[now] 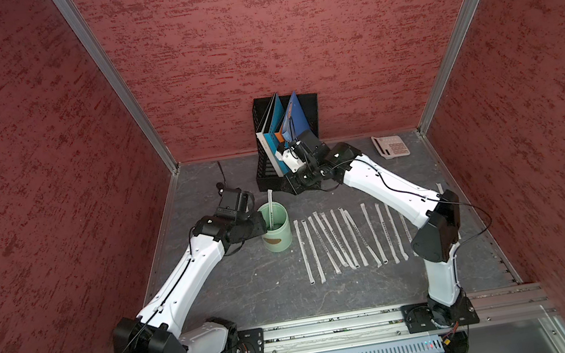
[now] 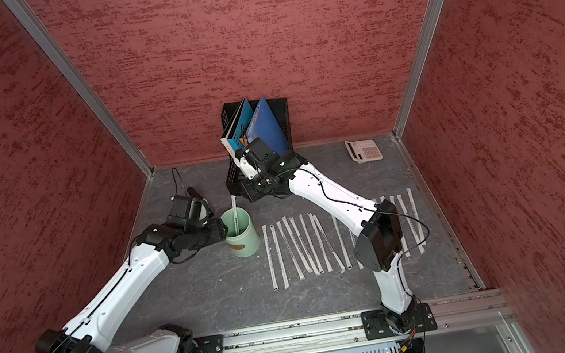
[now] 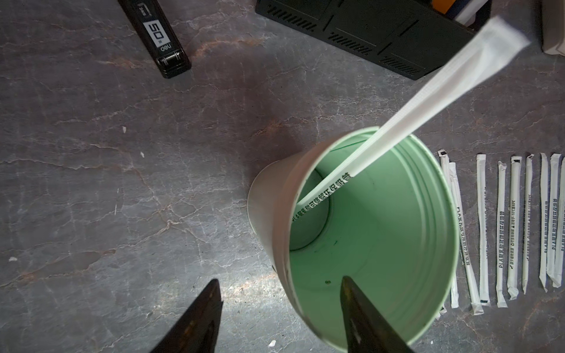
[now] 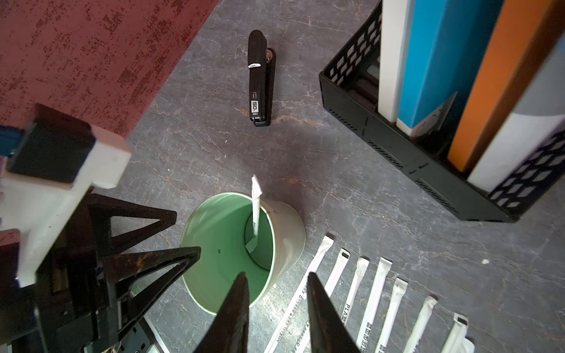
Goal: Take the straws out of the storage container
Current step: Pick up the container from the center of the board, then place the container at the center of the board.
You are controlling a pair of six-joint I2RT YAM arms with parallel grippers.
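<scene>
The storage container [image 1: 278,241] [image 2: 246,246] is a mint-green cup standing left of centre. One wrapped straw [image 1: 271,210] [image 3: 397,122] [image 4: 256,211] leans inside it, its top above the rim. Several more straws [image 1: 337,241] [image 2: 300,247] [image 3: 513,229] lie in a row on the table to the cup's right. My left gripper [image 3: 279,282] [image 1: 261,223] is closing over the cup's left wall [image 3: 382,244], one finger inside and one outside. The right gripper [image 4: 276,274] hangs open and empty above the cup's right rim [image 4: 226,232].
A black mesh file rack [image 1: 286,134] with blue folders stands at the back, right behind my right wrist. A black stapler [image 4: 260,82] [image 3: 156,36] lies behind the cup on the left. A white calculator sits at the back right. Red walls close three sides.
</scene>
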